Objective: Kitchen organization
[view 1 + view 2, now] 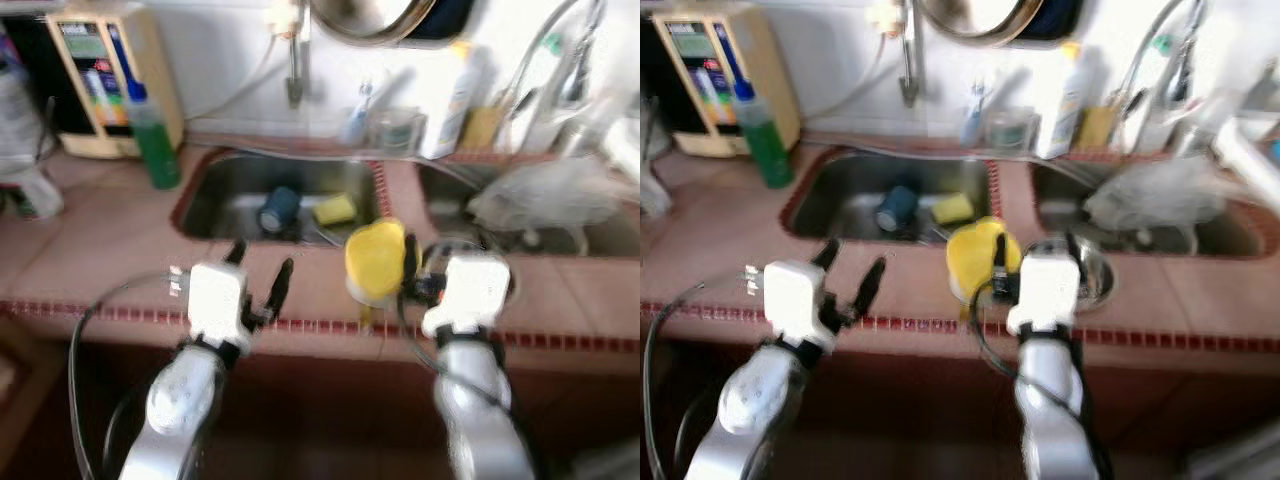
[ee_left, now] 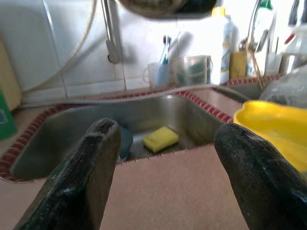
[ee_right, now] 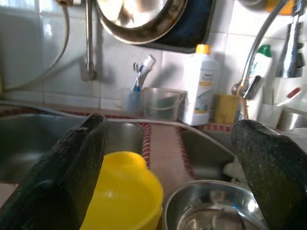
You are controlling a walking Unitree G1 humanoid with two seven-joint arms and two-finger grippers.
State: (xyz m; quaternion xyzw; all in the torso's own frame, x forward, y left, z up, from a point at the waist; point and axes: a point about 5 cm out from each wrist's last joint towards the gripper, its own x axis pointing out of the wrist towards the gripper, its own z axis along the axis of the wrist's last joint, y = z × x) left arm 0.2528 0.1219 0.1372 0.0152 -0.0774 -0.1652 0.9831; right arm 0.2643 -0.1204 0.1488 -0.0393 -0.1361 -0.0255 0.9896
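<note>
A yellow plastic cup [image 1: 375, 262] stands on the pink tiled counter between the two sinks, with a steel bowl [image 3: 211, 211] beside it on its right. My right gripper [image 1: 440, 255] hovers just in front of both, open; in the right wrist view the cup [image 3: 122, 191] and the bowl lie below and between its fingers [image 3: 72, 167]. My left gripper [image 1: 262, 270] is open over the counter's front strip, before the left sink [image 1: 215, 195]. In that sink lie a yellow sponge [image 1: 334, 209] and a dark blue cup [image 1: 279, 208] on its side.
A green bottle [image 1: 155, 140] and a beige water appliance [image 1: 105, 75] stand at the back left. Behind the sinks are a toothbrush cup [image 1: 355, 120], a clear tub [image 1: 395, 128] and a white bottle [image 1: 455, 100]. A crumpled plastic bag [image 1: 545, 195] lies in the right sink.
</note>
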